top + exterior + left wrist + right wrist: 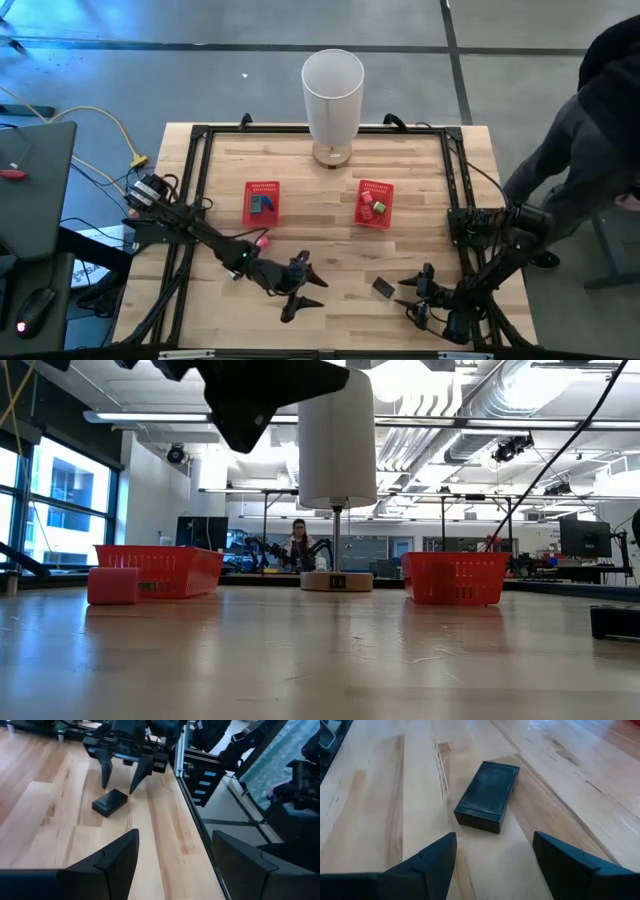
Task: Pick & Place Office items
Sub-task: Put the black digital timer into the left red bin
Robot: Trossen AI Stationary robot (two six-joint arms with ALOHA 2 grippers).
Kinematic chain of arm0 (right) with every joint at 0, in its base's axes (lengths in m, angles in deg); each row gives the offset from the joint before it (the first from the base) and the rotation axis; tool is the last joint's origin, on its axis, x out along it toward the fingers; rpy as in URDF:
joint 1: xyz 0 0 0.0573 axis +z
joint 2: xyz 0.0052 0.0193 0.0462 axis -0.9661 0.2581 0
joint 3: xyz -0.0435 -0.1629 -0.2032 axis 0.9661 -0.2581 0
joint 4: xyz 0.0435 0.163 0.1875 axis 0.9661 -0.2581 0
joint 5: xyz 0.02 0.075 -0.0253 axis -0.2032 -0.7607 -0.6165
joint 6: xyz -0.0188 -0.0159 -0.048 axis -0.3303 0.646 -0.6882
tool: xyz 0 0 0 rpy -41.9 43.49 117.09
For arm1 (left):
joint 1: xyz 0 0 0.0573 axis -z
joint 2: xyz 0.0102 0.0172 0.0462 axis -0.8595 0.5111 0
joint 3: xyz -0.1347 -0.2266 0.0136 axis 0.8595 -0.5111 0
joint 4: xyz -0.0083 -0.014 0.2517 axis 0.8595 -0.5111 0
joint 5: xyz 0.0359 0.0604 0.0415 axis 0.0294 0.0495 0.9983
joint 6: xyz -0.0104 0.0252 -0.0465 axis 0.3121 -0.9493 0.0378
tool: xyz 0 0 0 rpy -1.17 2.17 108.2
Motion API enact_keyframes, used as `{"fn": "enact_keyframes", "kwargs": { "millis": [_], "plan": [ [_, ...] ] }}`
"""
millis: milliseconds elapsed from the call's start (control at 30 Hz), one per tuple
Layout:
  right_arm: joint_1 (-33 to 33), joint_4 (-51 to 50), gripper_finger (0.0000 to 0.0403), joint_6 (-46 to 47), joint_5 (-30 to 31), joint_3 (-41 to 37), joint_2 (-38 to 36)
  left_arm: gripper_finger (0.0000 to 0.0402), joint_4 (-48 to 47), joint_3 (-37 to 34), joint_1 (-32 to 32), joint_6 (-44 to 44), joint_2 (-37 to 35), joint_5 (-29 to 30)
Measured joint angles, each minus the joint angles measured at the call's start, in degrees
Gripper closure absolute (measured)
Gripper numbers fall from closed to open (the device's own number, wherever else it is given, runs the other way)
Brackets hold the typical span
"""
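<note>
A black box (384,288) lies flat on the wooden table near its front right; it also shows in the right wrist view (487,795) and the left wrist view (110,802). My right gripper (415,295) stands open just right of it, fingers pointing at it (495,860). My left gripper (300,290) is open above the table's front middle, facing the box (175,865). A pink item (263,240) rests on the table by the left arm (112,585).
Two red mesh baskets (262,201) (375,203) stand mid-table, with small items inside. A tall white cylinder (333,100) on a round base stands at the far middle. A black frame (455,180) rims the table. A person (600,150) stands beyond the right edge.
</note>
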Motion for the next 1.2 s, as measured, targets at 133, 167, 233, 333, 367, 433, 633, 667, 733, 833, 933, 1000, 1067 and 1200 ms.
{"fn": "enact_keyframes", "kwargs": {
  "millis": [133,167,233,333,367,433,633,667,733,833,933,1000,1067,1200],
  "plan": [
    [-0.1,3.5,0.0149,0.0,1.2,-0.1,0.6,0.0157,0.3,0.0,0.6,0.0,0.0,0.0],
    [-0.1,4.1,0.0149,0.0,1.1,-0.1,0.6,0.0157,0.3,0.0,0.7,0.0,0.0,0.0],
    [-0.1,5.0,0.0149,0.0,1.0,-0.1,0.6,0.0157,0.3,0.0,0.7,0.0,0.0,0.0],
    [-0.2,5.2,0.0149,-0.1,1.2,-0.1,0.6,0.0157,0.5,0.0,0.9,0.0,0.0,0.0],
    [-0.2,5.2,0.0149,-0.1,1.1,-0.1,0.6,0.0157,0.6,0.0,0.9,0.0,0.0,0.0],
    [-0.3,5.4,0.0149,-0.2,1.2,-0.1,0.6,0.0157,0.8,0.0,0.9,0.0,0.0,0.0],
    [-0.4,6.5,0.0149,0.9,1.2,-0.1,0.6,0.0157,0.9,0.0,0.9,0.0,0.0,0.0],
    [-0.5,7.6,0.0149,1.7,1.1,-0.2,0.6,0.0157,0.9,0.0,0.9,0.0,0.0,0.0],
    [-0.6,9.3,0.0149,2.5,1.0,-0.1,0.6,0.0157,0.9,0.0,0.9,0.0,0.0,0.0],
    [-1.3,9.2,0.0149,2.7,0.4,-0.1,0.6,0.0157,0.9,0.0,0.9,0.0,0.0,0.0],
    [-1.9,9.1,0.0149,1.1,-0.9,-0.1,0.5,0.0157,0.8,0.0,0.9,0.0,0.0,0.0],
    [-2.0,9.1,0.0149,-0.1,-1.2,0.0,0.5,0.0157,0.9,0.0,0.9,0.0,0.0,0.0],
    [-2.0,9.0,0.0149,-0.3,-1.1,0.0,0.5,0.0157,0.8,0.0,0.9,0.0,0.0,0.0],
    [-2.0,8.9,0.0149,-1.4,-1.1,0.0,0.9,0.0157,0.8,0.0,0.9,0.0,0.0,0.0]
  ]
}}
